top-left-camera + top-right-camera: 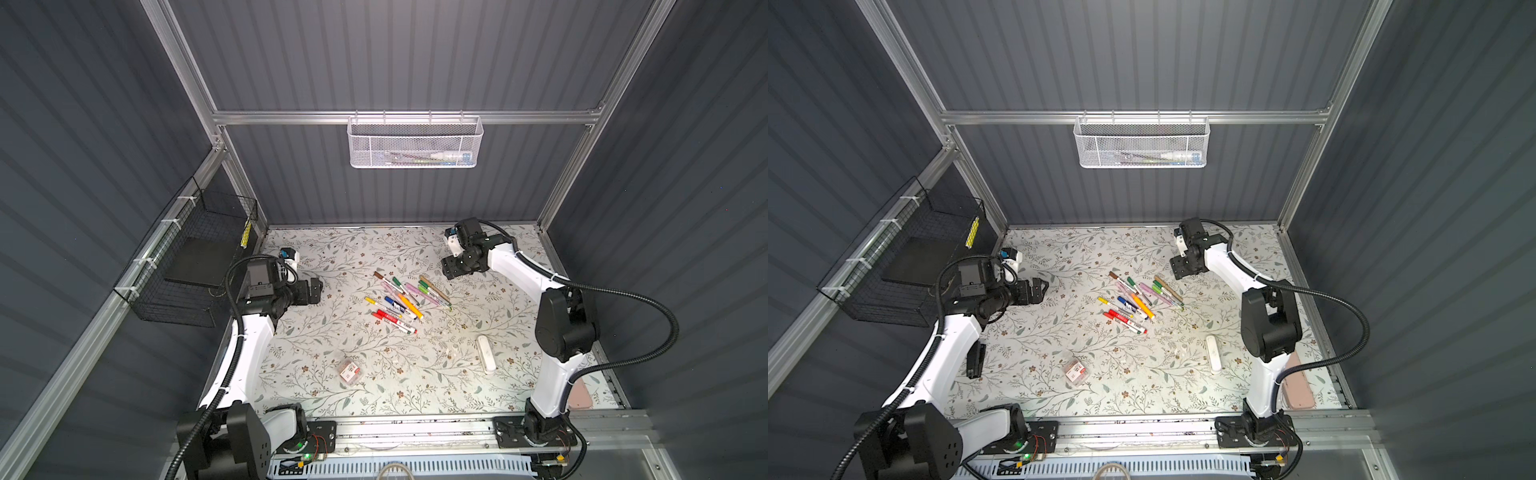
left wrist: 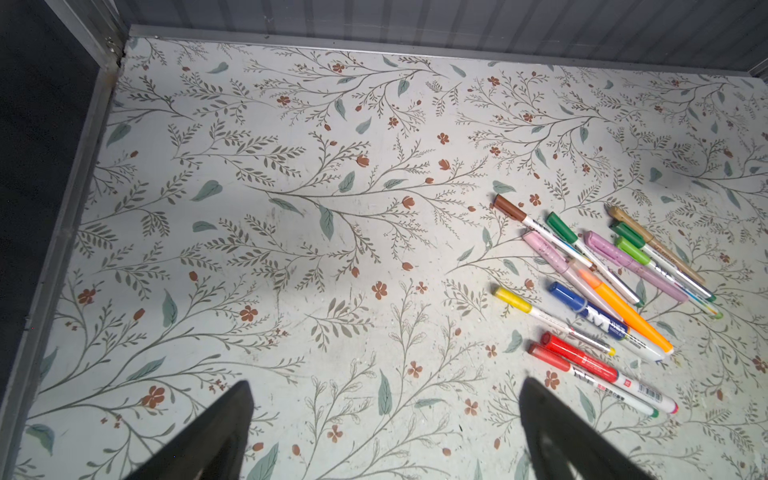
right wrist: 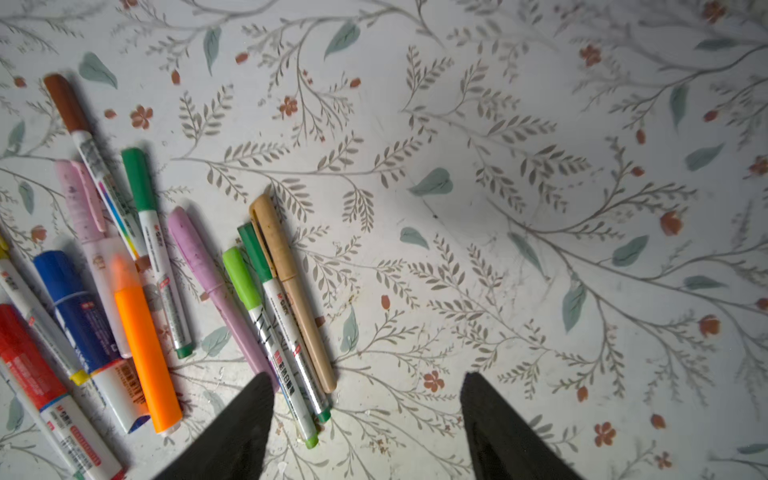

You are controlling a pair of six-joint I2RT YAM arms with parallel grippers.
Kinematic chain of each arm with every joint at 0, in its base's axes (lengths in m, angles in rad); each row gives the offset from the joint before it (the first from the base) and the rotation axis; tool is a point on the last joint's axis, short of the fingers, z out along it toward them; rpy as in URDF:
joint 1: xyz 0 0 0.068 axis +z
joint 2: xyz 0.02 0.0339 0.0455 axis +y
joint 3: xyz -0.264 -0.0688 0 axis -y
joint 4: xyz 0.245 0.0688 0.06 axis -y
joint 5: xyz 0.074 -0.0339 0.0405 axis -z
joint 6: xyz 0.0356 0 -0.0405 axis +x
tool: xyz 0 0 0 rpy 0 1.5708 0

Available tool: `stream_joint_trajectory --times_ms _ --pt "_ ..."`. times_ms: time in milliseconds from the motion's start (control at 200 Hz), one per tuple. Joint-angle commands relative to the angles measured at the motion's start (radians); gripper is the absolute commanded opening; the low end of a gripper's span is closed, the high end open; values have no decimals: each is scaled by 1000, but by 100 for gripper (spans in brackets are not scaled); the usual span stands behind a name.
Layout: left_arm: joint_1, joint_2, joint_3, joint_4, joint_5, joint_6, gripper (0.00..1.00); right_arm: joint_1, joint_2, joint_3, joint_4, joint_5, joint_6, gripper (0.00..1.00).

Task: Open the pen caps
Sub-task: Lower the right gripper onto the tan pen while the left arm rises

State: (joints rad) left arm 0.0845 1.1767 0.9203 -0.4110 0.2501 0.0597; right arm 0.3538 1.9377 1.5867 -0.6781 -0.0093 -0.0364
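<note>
Table (image 1: 316,374): floral sheet, seen whole in both top views.

Left gripper (image 2: 384,388): at 9 o'clock of the pens, jaws spread wide with nothing between them.

Right gripper (image 3: 368,378): at 1 o'clock of the pens. Jaws are apart and empty, hovering just off the tan pen's (image 3: 307,328) tail end.

White case (image 1: 486,354): at 4 o'clock of the pens, well apart from them.

Pens (image 1: 405,299): a loose heap near table centre, some crossing and touching.

Pen caps (image 3: 137,176): all seated on their barrels, at the 10–11 o'clock end of each pen.

Handling (judgement): the caps are light, stiff and smooth plastic. Being round, they will likely roll or slip under a skewed pinch. They look friction-fitted, so one gripper should clamp the barrel, the other take the cap at mid-length, and the pull should run straight along the axis. The tan pen lies outermost and looks easiest to take. Crossed pens may drag along with whichever is lifted.
</note>
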Motion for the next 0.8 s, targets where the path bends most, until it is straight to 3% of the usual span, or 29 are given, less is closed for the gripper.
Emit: stream_joint_trajectory --times_ms 0,85,425,796 --pt "18 4 -10 11 51 -18 100 15 42 49 -92 -30 -32 64" --pt "43 12 -11 18 63 -29 100 19 73 68 -112 -36 -36 55" --pt "90 38 21 1 68 -31 100 27 167 152 -121 -48 -23 39" --pt "110 55 37 -2 72 -37 100 59 260 219 -161 -46 -43 32"
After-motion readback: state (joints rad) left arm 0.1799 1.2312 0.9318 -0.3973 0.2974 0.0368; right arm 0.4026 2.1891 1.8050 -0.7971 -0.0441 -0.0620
